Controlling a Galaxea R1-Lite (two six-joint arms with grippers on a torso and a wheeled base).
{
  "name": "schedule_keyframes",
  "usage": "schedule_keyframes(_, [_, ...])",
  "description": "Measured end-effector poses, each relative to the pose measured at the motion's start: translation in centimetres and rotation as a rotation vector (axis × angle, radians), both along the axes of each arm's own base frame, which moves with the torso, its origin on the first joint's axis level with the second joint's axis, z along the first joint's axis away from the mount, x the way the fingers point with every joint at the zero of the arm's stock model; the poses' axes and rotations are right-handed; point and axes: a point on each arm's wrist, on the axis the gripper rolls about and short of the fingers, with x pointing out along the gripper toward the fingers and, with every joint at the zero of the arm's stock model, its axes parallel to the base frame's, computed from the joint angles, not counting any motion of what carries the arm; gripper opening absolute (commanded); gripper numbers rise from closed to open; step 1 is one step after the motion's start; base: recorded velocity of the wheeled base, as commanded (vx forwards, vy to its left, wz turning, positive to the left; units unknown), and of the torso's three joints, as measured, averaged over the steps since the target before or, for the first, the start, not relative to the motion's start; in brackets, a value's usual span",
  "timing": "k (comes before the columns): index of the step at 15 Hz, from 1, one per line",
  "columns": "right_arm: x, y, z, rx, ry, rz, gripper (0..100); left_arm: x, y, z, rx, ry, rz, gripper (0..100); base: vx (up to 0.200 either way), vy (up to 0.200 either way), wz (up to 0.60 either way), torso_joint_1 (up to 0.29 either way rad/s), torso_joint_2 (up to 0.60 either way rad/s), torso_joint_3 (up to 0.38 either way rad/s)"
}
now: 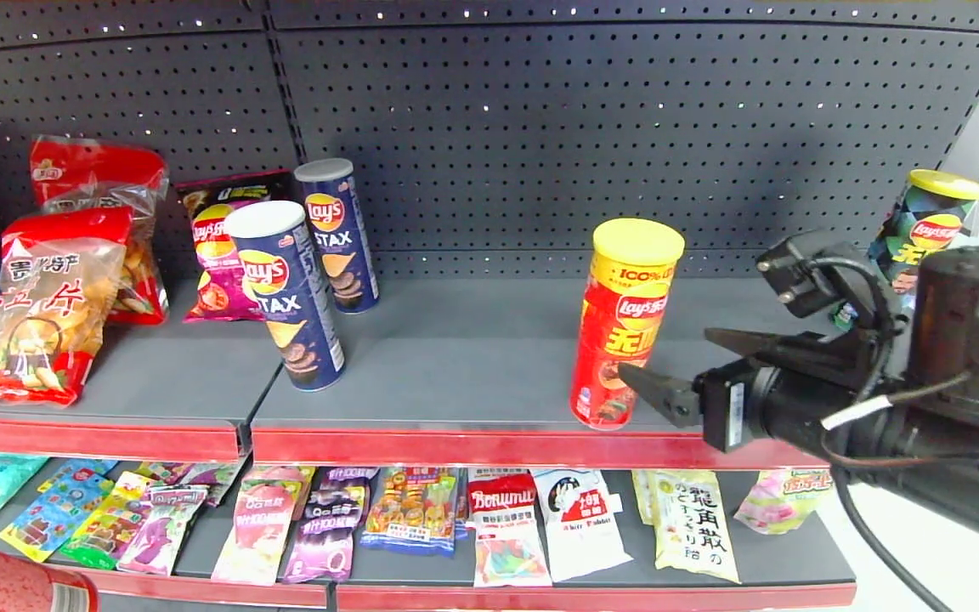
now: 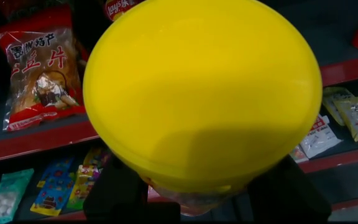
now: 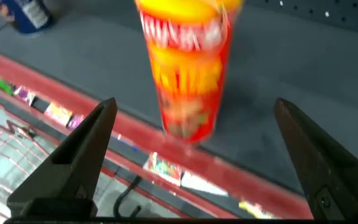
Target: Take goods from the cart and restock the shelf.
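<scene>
Two cans; red can [image 1: 625, 327] upright, right jaws apart; second can [image 2: 202, 93] clamped in left jaws.

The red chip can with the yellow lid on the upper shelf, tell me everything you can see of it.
The red chip can is a tall tube, seemingly cardboard, with a printed red and yellow wrap and a yellow lid on top. It stands upright and alone near the front edge of the upper shelf. The open right gripper faces it without touching.
</scene>
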Motion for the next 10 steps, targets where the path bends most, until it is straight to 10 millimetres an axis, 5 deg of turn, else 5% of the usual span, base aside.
schedule_keyframes(6, [-2.5,-9.8,0.3,-0.133,-0.102,-0.048,100,-0.1,0.0,0.0,0.001,-0.004,-0.009,0,0.000,0.000,0.00,0.000,0.00,0.000])
schedule_keyframes(10, [-7.9,-13.9,-1.0,-0.148,-0.171,-0.139,100,-0.2,-0.1,0.1,-0.004,-0.011,-0.078,0,0.000,0.000,0.00,0.000,0.00,0.000])
